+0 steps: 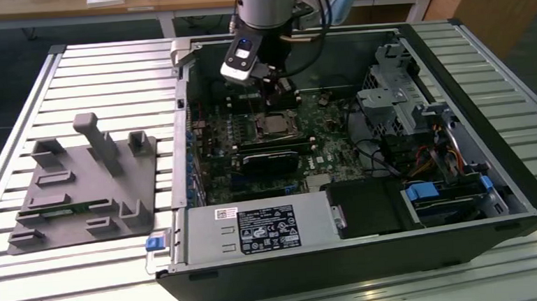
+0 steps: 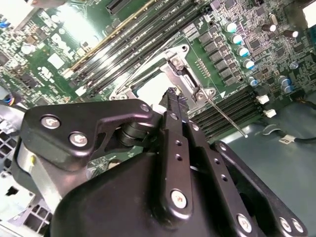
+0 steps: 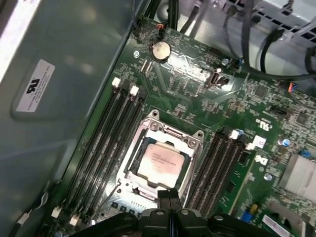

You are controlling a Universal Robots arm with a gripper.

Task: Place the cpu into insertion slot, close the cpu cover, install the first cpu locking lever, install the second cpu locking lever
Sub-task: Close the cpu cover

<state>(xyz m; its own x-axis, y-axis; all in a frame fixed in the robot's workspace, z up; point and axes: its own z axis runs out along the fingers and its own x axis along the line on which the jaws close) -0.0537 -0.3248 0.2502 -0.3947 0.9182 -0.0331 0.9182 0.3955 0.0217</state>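
Observation:
The cpu lies flat in the insertion slot on the motherboard, its grey top showing through the window of the cpu cover. The silvery cover lies down around the chip. My gripper hangs just above one edge of the socket, fingers shut together with nothing between them. In the second wrist view the gripper's tips stand over the socket's bright metal. A thin locking lever sticks out sideways from the socket corner, unlatched. In the exterior view the gripper is inside the open case, just behind the socket.
Black memory slots run along both sides of the socket. A long black card lies in front of it, and a power supply beyond that. The drive cage and cables fill the exterior view's right. A grey fixture stands outside the case.

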